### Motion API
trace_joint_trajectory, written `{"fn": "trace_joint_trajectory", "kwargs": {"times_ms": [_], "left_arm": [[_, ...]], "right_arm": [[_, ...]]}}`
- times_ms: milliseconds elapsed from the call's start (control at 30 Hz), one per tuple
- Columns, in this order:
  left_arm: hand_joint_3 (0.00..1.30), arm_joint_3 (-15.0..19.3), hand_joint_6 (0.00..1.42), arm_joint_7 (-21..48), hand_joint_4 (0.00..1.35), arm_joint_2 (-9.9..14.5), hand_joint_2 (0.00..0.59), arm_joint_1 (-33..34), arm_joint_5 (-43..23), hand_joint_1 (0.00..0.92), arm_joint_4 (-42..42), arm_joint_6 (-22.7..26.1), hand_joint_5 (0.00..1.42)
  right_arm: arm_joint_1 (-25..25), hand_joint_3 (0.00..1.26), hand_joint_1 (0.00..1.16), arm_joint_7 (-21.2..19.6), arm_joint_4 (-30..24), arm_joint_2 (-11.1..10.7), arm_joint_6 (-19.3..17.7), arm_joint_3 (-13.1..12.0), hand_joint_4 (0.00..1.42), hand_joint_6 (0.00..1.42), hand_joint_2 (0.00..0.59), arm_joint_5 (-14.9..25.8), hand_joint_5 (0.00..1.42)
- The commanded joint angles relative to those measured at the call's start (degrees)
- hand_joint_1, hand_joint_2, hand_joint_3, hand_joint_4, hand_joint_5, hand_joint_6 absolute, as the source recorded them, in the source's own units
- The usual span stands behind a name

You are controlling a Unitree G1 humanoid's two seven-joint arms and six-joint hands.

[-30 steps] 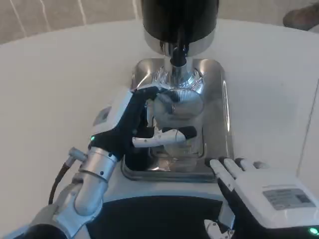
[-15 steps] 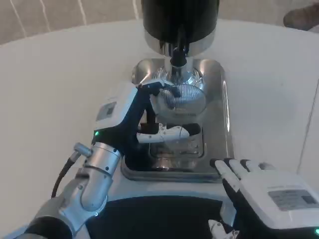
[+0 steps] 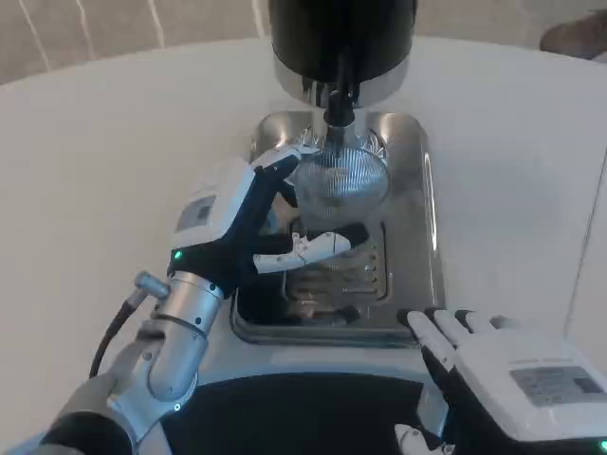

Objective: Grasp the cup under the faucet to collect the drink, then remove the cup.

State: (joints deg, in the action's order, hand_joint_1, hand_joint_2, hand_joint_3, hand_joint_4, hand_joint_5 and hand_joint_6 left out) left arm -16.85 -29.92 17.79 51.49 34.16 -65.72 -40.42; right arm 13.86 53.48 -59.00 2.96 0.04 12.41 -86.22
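Head view shows the left hand (image 3: 248, 223) opening around the clear, ribbed plastic cup (image 3: 340, 180), one finger curling over its far side and a white-and-black finger crossing below it. The cup sits directly beneath the black spout (image 3: 339, 100) of the black-and-chrome drink dispenser (image 3: 341, 43), above the polished steel drip tray (image 3: 417, 204). Compared with a second ago, the cup has barely moved: it was already held under the spout. The hand and forearm have shifted only slightly, while the fingers have begun to let go. That suggests the placing step is about done and filling can begin; whether any liquid is flowing yet is too hard to tell through the ribbed wall. The right hand (image 3: 503, 370) rests at the table's near edge, just beside the tray's front corner, fingers extended and holding nothing, much as before.
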Motion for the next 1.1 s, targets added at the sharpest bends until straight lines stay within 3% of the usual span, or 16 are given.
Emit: {"fn": "trace_joint_trajectory", "kwargs": {"times_ms": [33,233,800,1100], "left_arm": [[0.41,-0.31,0.88,-0.19,0.23,0.88,0.078,-0.6,-0.12,0.338,0.31,0.02,0.55],[0.39,-0.42,0.76,0.66,0.18,1.96,0.071,-0.92,-0.2,0.297,0.4,-1.41,0.47],[0.33,0.86,0.71,3.2,0.16,5.89,0.063,-2.82,-2.59,0.244,0.41,-5.71,0.46],[0.33,3.19,0.75,3.06,0.21,7.7,0.067,-3.8,-4.7,0.223,-0.09,-6.45,0.51]], "right_arm": [[1.15,0.0,0.12,-0.11,-1.0,2.34,0.27,0.28,0.0,0.0,0.536,0.25,0.0],[1.23,0.0,0.11,0.03,-1.0,2.59,0.41,0.64,0.0,0.0,0.534,0.15,0.0],[0.29,0.0,0.09,-0.06,-0.21,2.61,1.34,1.37,0.0,0.0,0.518,0.07,0.0],[-0.49,0.0,0.09,-0.04,0.53,2.47,1.73,1.62,0.0,0.0,0.52,0.1,0.0]]}}
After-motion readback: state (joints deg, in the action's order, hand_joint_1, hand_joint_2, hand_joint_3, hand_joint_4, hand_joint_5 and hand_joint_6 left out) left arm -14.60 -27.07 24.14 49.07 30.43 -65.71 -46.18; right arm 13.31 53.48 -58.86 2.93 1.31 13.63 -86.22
